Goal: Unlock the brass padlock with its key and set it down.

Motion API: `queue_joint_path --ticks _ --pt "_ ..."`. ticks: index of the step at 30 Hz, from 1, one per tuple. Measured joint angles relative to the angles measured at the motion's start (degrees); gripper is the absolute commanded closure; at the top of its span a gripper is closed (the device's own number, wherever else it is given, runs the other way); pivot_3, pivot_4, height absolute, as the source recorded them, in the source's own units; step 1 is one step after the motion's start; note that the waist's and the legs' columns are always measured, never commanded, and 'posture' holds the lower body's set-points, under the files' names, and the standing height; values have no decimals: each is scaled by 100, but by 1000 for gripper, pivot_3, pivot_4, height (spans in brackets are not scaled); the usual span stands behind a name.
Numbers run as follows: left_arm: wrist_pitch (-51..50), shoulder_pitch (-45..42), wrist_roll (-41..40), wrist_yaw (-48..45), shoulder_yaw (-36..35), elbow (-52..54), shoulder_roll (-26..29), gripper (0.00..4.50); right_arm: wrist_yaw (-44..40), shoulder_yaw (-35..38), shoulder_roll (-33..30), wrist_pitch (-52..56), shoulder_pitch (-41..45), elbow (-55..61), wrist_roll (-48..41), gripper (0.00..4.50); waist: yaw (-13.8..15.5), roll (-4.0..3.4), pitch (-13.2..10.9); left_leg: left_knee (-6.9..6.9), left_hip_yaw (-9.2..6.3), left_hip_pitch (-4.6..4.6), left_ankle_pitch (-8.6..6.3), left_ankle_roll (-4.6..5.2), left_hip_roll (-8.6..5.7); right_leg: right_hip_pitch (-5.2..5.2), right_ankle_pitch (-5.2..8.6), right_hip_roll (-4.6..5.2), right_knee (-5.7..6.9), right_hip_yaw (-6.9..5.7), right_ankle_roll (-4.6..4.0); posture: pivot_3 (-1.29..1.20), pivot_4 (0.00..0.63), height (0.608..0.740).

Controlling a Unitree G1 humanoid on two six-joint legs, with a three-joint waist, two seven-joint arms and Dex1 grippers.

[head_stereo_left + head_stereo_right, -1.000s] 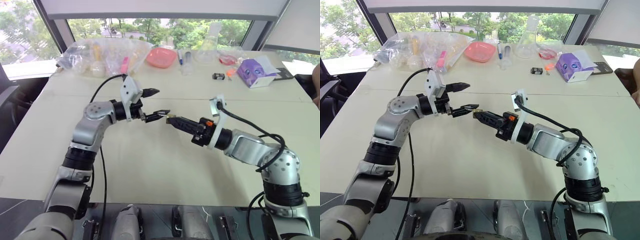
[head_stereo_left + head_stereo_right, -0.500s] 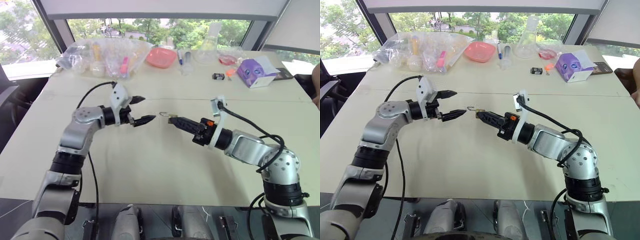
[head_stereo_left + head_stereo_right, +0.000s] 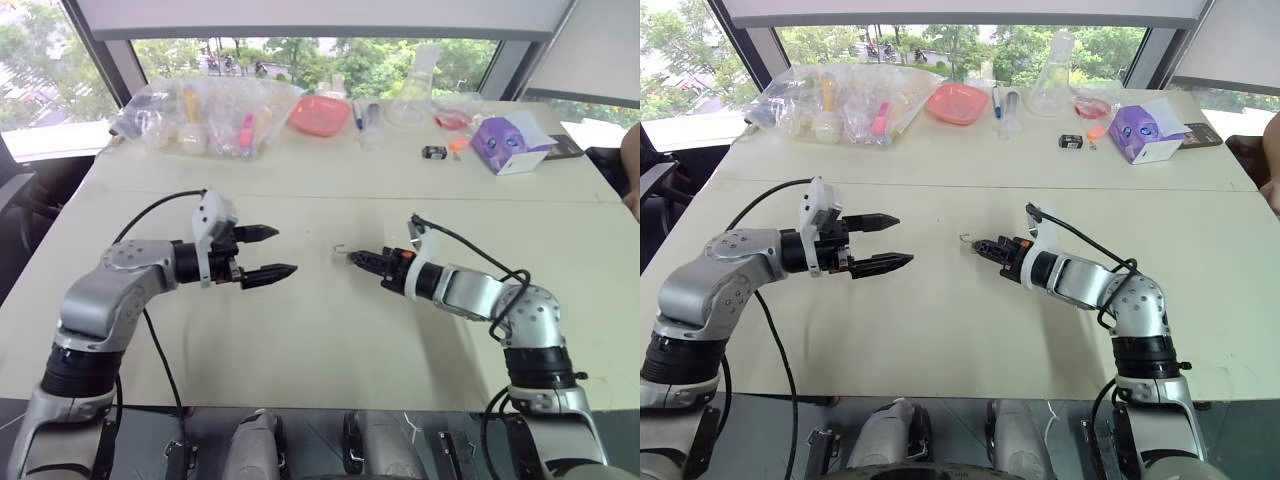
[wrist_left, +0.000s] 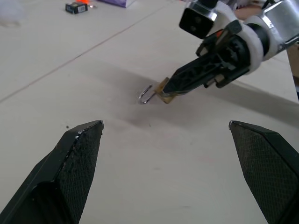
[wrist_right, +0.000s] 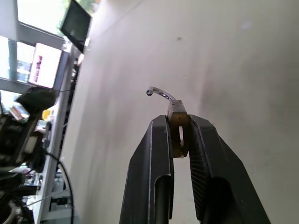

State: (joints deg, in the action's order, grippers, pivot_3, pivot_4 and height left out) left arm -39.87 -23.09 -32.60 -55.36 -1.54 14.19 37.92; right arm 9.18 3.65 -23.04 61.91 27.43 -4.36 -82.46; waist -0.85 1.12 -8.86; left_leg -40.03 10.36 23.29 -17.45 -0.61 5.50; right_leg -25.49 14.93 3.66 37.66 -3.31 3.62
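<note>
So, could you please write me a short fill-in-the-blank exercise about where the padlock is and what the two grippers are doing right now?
1. The brass padlock is pinched by the ____ gripper.
2. The padlock's silvery shackle has swung ____.
3. The left gripper has its fingers ____ and holds nothing.
4. The padlock is held low over the ____.

Missing words: right; open; open; table

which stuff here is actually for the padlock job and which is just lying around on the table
For the job:
- brass padlock, shackle swung open, clamped in the right end effector
- left end effector, open and holding nothing

Just lying about, along the far side of the table:
- clear bag of items
- pink dish
- glass flask
- purple box
- small black object
</note>
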Motion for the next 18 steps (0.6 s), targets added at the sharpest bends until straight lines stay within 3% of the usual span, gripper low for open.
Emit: queue_joint_path --ticks 1,2,8,10,15,18 --pt "-13 5 -21 58 -4 15 -4 0 -10 -7 27 33 30 -118 116 3519 3 0 0 0 0 0 0 0 0 0 0 0 0 0 0 0 150 740" --pt "-21 17 -40 97 -12 27 -1 0 -35 -14 63 76 78 -265 249 3236 7 0 0 0 1 0 0 0 0 0 0 1 0 0 0 0 150 740" --pt "-83 108 -79 216 -12 189 7 0 -385 52 106 378 377 -315 573 177 7 -1 1 0 3 -3 0 0 0 3 0 1 0 1 0 0 150 740" --pt "-94 181 -135 234 -16 243 20 0 -506 78 -97 457 231 55 700 78 49 -3 2 0 2 0 0 0 -4 4 0 9 -1 0 0 0 150 740" --pt "-255 448 -269 366 -270 279 149 0 -1433 245 -1667 553 -783 1415 1352 78 140 -2 2 1 3 6 -8 12 -10 6 0 14 -24 1 0 0 150 740" --pt "-354 566 -314 452 -302 318 140 0 -2152 351 -2179 227 -1224 2038 1809 78 95 -3 2 2 2 1 -7 11 -7 6 -2 5 -24 3 4 0 150 740"
